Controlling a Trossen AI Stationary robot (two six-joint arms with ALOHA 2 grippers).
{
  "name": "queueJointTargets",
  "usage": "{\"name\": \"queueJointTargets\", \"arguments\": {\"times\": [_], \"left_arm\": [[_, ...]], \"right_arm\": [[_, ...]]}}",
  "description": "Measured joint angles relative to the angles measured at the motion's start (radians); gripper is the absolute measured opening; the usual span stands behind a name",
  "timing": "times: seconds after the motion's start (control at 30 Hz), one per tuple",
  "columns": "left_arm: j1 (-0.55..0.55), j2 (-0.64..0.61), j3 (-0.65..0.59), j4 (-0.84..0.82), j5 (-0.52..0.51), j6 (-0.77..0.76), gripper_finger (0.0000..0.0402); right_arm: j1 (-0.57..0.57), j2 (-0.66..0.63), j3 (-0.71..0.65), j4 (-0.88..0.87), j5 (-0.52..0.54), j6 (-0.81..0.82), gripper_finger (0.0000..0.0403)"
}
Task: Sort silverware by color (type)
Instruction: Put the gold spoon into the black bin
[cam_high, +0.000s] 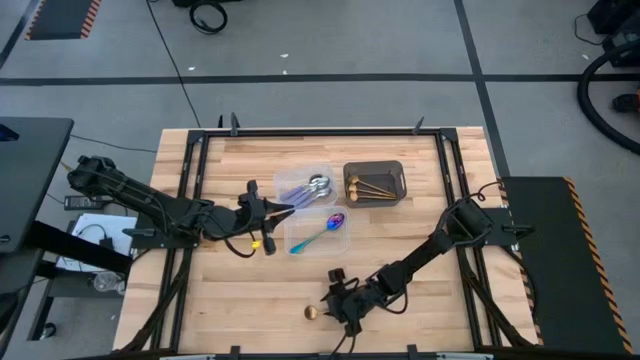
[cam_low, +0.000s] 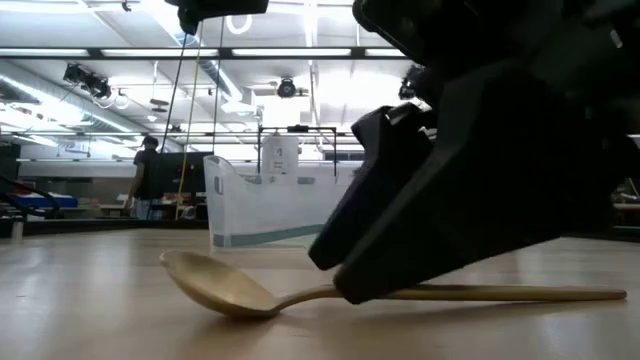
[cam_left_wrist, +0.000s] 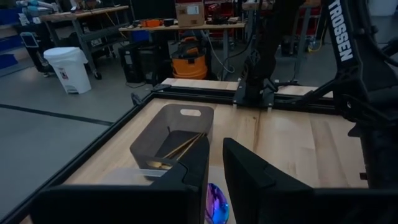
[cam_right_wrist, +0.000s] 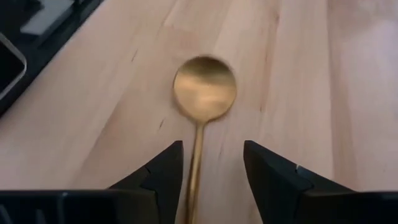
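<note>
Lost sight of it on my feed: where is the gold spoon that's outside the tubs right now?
The gold spoon lies flat on the bare table near its front edge in the high view, its handle between the right gripper's open fingers.

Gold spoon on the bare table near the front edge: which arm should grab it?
Right. The right gripper is open and straddles the handle of the gold spoon. The left gripper is over at the clear tubs.

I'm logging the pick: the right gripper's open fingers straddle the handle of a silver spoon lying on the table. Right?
Not silver. The right wrist view shows the right gripper open astride the handle of a gold spoon lying on the table. The rest holds.
</note>
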Motion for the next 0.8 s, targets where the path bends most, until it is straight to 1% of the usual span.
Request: {"name": "queueJointTargets", "arguments": {"times": [0.13,0.27,0.57,0.63,0.8], "left_arm": [[0.0,0.0,0.0,-0.003,0.0,-0.006,0.0055],[0.0,0.0,0.0,-0.004,0.0,-0.007,0.0055],[0.0,0.0,0.0,-0.004,0.0,-0.006,0.0055],[0.0,0.0,0.0,-0.005,0.0,-0.006,0.0055],[0.0,0.0,0.0,-0.004,0.0,-0.007,0.0055]], "right_arm": [[0.002,-0.002,0.001,-0.054,-0.001,0.009,0.0161],[0.002,-0.006,0.004,-0.104,-0.017,0.006,0.0128],[0.003,-0.007,0.004,-0.131,-0.026,0.008,0.0022],[0.003,-0.01,0.003,-0.136,-0.024,0.006,0.0014],[0.0,-0.043,-0.001,-0.186,-0.019,0.013,0.0022]]}}
